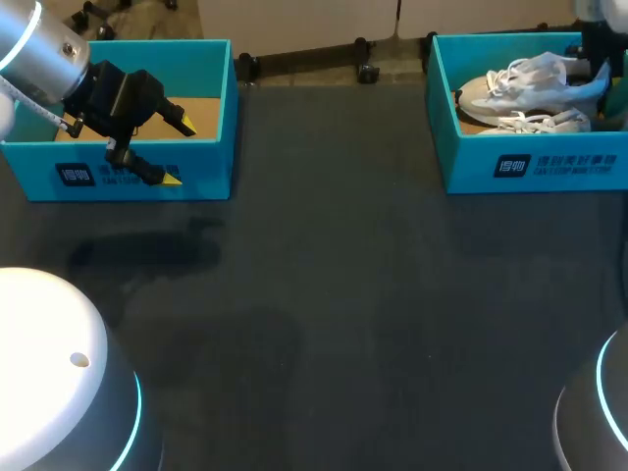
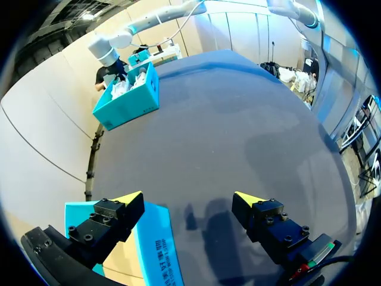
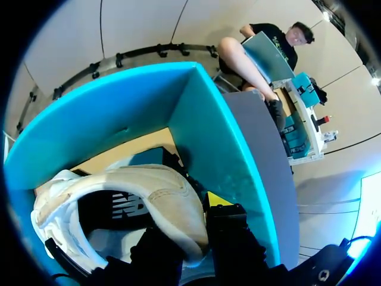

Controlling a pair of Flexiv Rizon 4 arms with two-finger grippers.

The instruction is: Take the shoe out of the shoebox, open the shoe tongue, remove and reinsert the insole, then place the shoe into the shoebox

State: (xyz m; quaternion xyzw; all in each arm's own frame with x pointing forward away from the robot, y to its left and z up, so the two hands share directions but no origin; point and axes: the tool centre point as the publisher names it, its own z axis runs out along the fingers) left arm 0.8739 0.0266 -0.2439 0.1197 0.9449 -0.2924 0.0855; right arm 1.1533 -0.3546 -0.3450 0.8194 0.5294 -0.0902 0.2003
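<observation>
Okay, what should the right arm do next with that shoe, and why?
Probably let go of it: the right gripper seems closed on the shoe at its heel, and the shoe lies inside the shoebox, close to its wall.

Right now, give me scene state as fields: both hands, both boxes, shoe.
left hand: open, holding nothing, straddling the front wall of the left shoebox
right hand: down inside the right shoebox, shut on the shoe at its collar
left shoebox: teal, only cardboard floor showing
right shoebox: teal, shoe inside
stage: shoe set into the box, about to be released
</observation>
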